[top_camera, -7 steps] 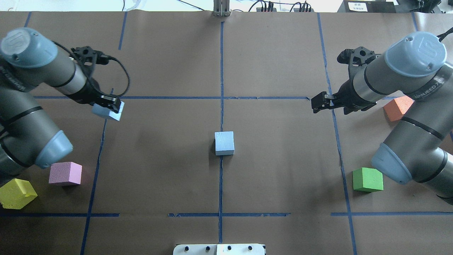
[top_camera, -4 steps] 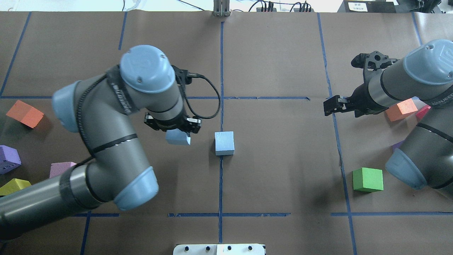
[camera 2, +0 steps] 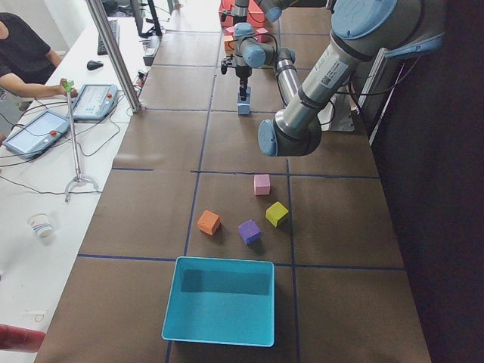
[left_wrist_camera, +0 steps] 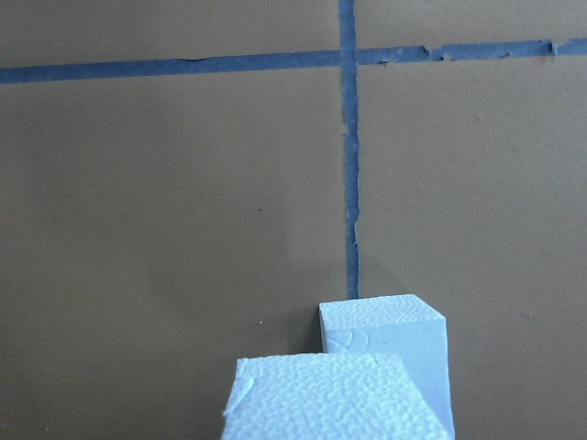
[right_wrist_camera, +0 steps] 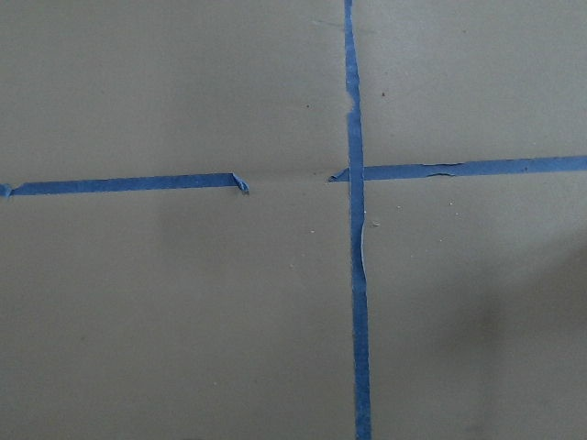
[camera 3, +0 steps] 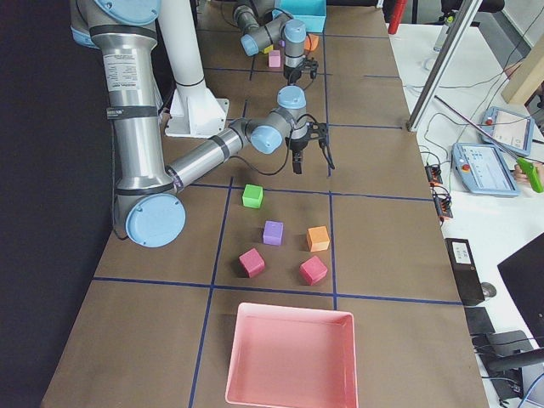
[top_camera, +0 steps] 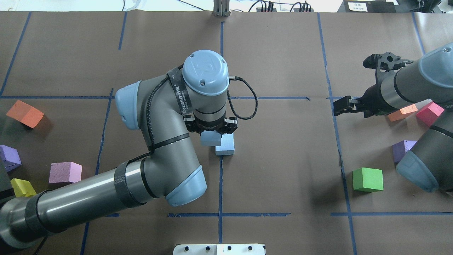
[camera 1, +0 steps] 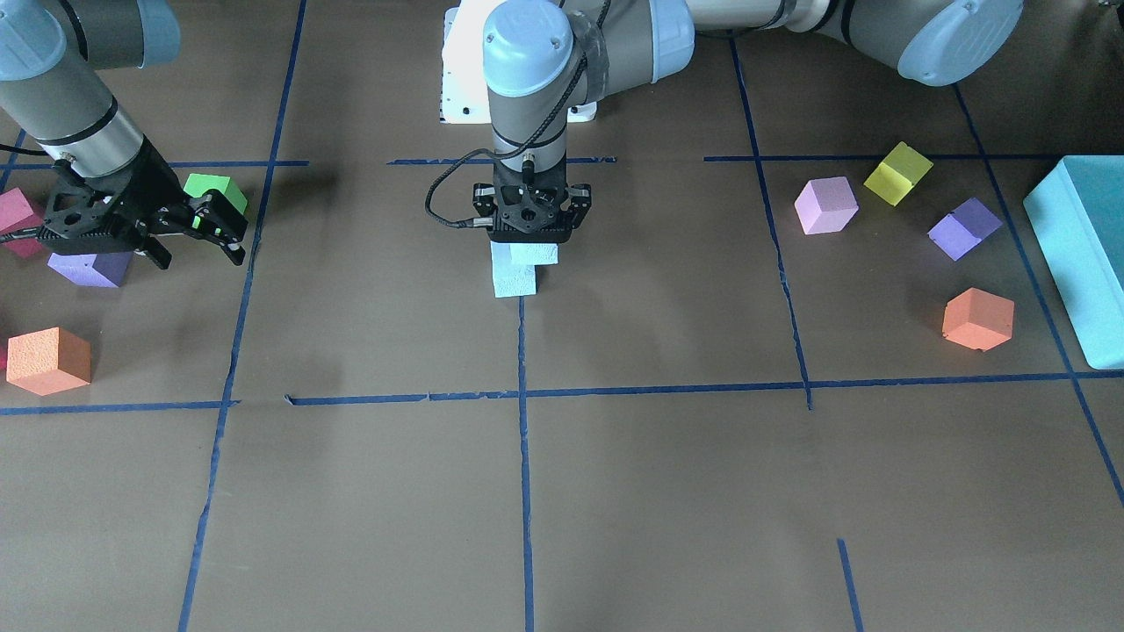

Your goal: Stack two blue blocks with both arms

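Centrally, left end effector grips blue block above its twin.

From overhead, the fingertips of the left gripper are hidden under the left arm, which also covers the top of the held block. That block in turn hides a small corner of the lower block, so whether the two touch cannot be told. In the left wrist view the held block is cut off by the bottom edge, the right arm covers part of an orange cube, and the teal box runs off the front view's right edge.
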Tool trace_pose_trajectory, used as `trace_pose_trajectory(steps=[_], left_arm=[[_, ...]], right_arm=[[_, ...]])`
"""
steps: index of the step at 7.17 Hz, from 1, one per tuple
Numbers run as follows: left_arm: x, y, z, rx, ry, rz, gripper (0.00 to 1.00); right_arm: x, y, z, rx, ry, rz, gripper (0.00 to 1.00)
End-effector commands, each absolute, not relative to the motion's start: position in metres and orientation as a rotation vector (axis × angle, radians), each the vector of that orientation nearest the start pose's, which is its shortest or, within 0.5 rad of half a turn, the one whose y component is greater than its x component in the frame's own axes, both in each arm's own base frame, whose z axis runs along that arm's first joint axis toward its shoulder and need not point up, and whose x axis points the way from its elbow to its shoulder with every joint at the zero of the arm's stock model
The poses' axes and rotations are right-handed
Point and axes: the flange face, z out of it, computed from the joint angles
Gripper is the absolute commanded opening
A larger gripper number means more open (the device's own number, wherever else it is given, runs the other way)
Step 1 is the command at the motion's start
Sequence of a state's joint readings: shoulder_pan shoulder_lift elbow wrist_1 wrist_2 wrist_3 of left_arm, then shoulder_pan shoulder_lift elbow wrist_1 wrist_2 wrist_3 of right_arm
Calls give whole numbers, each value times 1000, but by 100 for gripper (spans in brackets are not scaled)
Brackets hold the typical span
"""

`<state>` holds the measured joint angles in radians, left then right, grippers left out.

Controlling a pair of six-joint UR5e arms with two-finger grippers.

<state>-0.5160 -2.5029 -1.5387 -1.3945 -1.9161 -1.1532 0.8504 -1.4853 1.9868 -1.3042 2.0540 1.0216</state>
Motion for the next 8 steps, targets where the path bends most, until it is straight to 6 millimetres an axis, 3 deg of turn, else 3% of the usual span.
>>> trace_pose_trajectory(steps=[1, 3, 8], left_arm=[[595, -447, 114, 14, 779, 31, 16], [603, -437, 113, -8, 781, 12, 20], [625, -441, 120, -1, 803, 24, 28]], right_arm=[[-271, -440, 399, 137, -873, 98, 100], [-271, -440, 399, 137, -873, 98, 100], [-272, -440, 401, 133, -872, 98, 100]])
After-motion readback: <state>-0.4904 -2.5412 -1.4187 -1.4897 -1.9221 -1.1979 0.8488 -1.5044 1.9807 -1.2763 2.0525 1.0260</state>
